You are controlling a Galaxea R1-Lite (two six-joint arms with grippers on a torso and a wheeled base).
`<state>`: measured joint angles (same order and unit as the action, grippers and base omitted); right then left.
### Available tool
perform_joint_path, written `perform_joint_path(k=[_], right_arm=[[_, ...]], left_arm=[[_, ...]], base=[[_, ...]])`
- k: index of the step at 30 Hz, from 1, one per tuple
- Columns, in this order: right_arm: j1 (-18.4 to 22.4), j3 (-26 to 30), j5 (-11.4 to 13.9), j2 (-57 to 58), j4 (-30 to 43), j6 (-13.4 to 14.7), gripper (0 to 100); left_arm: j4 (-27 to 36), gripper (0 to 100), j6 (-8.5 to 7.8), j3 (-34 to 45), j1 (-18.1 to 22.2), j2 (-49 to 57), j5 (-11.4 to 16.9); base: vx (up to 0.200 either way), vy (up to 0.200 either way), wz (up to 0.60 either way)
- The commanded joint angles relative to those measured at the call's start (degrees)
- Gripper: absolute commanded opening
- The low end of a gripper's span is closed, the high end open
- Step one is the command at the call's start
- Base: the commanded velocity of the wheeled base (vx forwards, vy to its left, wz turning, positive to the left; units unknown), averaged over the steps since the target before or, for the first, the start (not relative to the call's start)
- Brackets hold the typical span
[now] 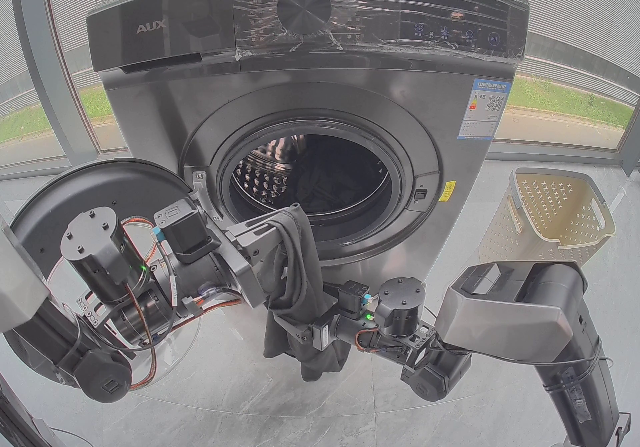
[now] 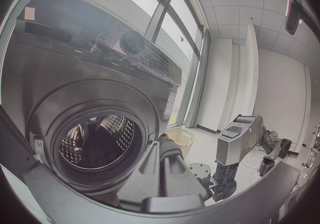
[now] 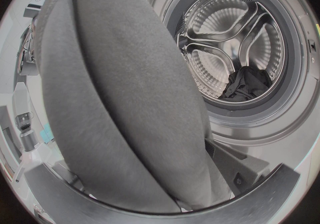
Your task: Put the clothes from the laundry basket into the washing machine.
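Observation:
A dark grey garment (image 1: 297, 268) hangs in front of the washing machine (image 1: 307, 102), just below its round opening (image 1: 310, 178). My left gripper (image 1: 275, 228) is shut on the garment's top edge, and its fingers (image 2: 165, 168) pinch the cloth close to the door ring. Lower down, my right gripper (image 1: 300, 332) sits open against the hanging cloth. The garment (image 3: 126, 101) lies across it and hides one finger; the other finger (image 3: 233, 164) stands well to the side. A black piece of clothing (image 3: 246, 84) lies inside the drum. The beige laundry basket (image 1: 553, 215) stands to the right of the machine.
The washer door (image 1: 93, 202) is swung open on the left, behind my left arm. The floor is pale tile. Windows run behind the machine, and the basket's (image 2: 181, 136) inside shows no clothes.

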<state>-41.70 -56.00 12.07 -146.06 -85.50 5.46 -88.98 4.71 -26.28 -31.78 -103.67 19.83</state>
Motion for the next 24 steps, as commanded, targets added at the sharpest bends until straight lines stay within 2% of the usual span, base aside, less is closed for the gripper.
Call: perform_joint_path(k=[1,2,3,7,11,13,16,24], right_arm=[[-0.48,-1.56,-0.99,-1.78,-0.63,-0.01,100],[-0.48,-1.48,-1.17,-1.86,-0.72,-0.01,100],[-0.57,-1.13,-1.26,-1.86,-1.07,-0.01,0],[-0.66,-0.51,-1.26,-1.69,-2.47,-0.01,0],[-0.92,3.44,-1.26,-0.55,-3.18,-0.01,0],[-2.07,9.25,-1.26,2.27,-3.26,0.08,0],[-3.12,14.78,-1.08,4.90,-3.26,0.34,0],[-4.97,22.87,-0.99,10.62,-3.26,0.52,0]], left_arm=[[-0.14,0,0.13,0.53,-0.04,-0.31,0.03],[-0.14,0,0.13,0.53,-0.04,-0.39,0.03],[-0.14,0,0.13,0.44,0.14,-0.92,0.03],[-0.14,0,0.13,0.18,1.63,-2.59,0.03],[-0.23,0,-0.05,-0.44,3.66,-4.96,-0.15],[-0.14,0,-0.05,-1.23,5.94,-7.16,-0.15],[-0.23,0,-0.14,-2.72,7.96,-9.89,-0.32],[-0.23,0,-0.66,-5.71,11.57,-16.21,-2.96]], base=[[0.000,0.000,0.00],[0.000,0.000,0.00],[0.000,0.000,0.00],[0.000,0.000,0.00],[0.000,0.000,0.00],[0.000,0.000,0.00],[0.000,0.000,0.00],[0.000,0.000,0.00]])
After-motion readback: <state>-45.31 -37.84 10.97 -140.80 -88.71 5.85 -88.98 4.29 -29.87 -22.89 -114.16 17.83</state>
